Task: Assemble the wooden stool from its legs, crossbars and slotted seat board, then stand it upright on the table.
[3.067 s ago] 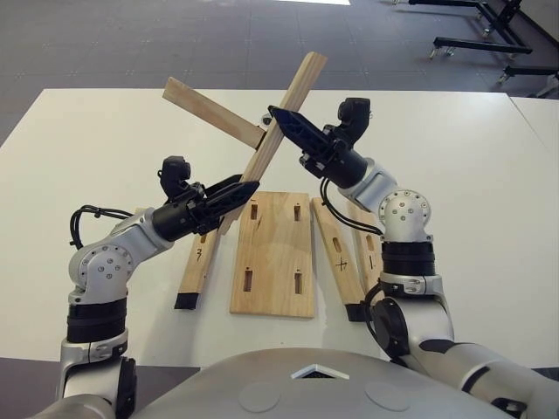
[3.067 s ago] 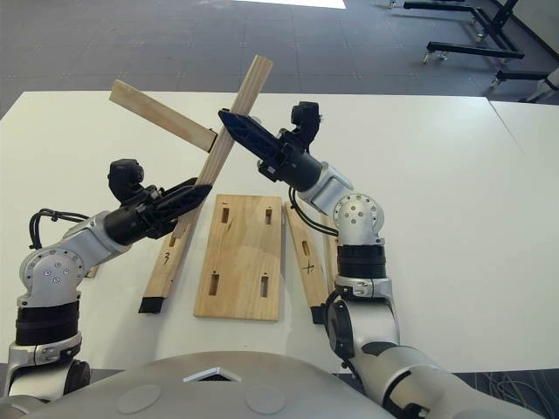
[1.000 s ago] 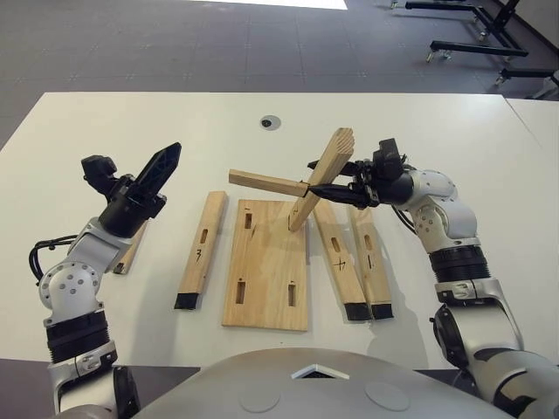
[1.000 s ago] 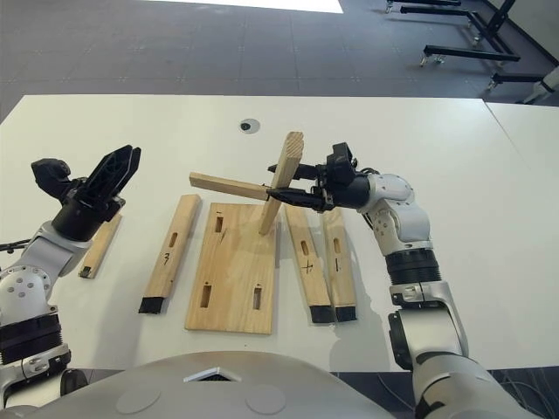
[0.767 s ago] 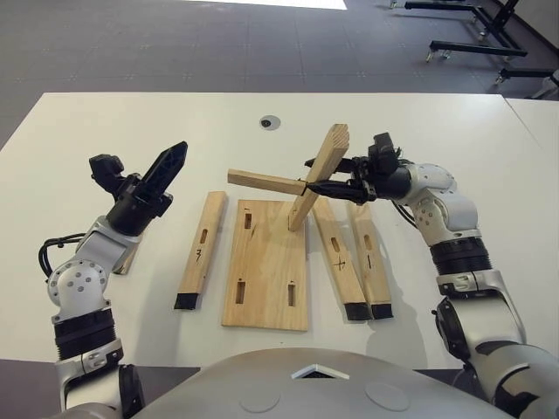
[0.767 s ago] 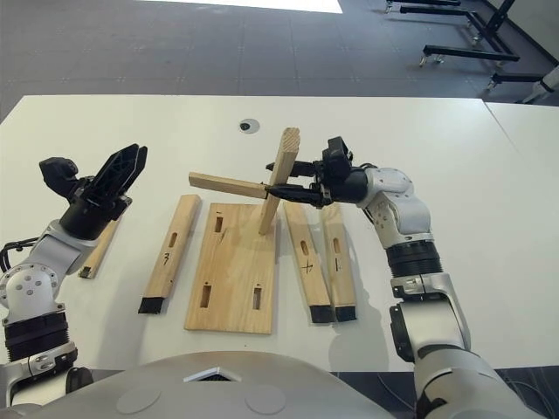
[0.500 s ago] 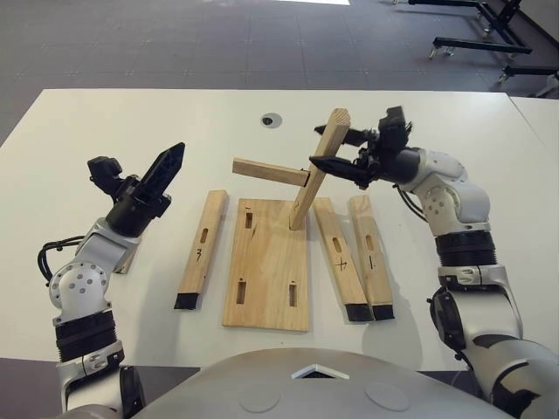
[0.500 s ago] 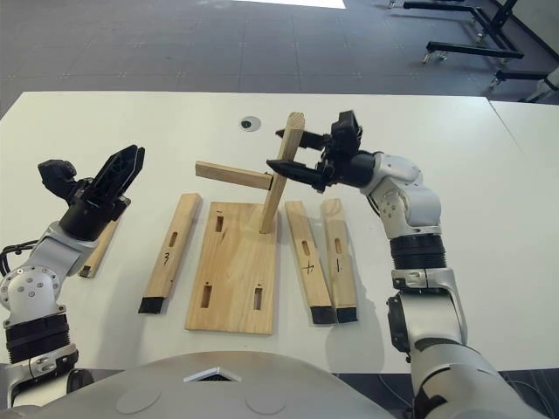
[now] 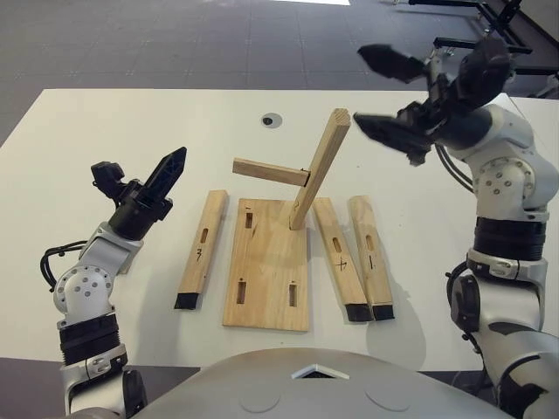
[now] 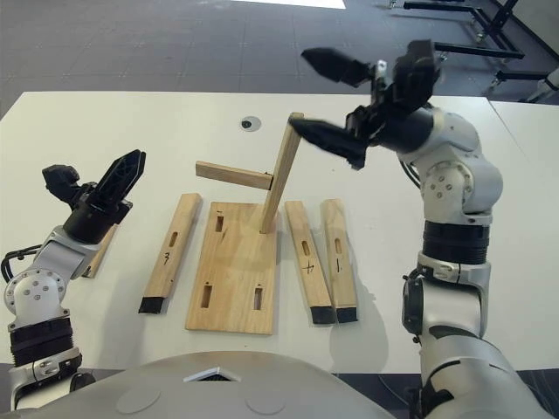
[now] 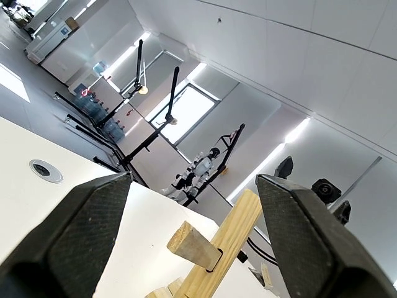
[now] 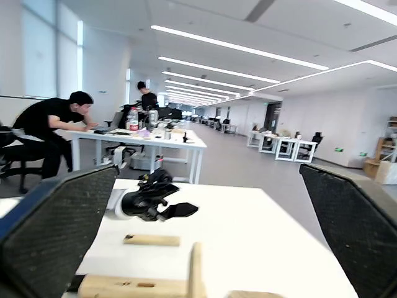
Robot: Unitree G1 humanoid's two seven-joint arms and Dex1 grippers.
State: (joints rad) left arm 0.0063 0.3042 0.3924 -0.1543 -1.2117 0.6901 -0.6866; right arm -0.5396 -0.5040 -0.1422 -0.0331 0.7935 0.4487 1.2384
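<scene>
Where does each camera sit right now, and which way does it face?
Left eye: on the head, looking forward and down at the table; shows both arms, left gripper, and right gripper high beside the upright leg in the board.
Right eye: beside it, same scene and arms.
Left wrist: low over the table, facing up toward the leg between its own fingers.
Right wrist: high, facing across the table to the left gripper, between its own fingers.
Shared: both wrist views catch the leg.

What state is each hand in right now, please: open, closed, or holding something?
Left hand: open, holding nothing.
Right hand: open wide, holding nothing.
</scene>
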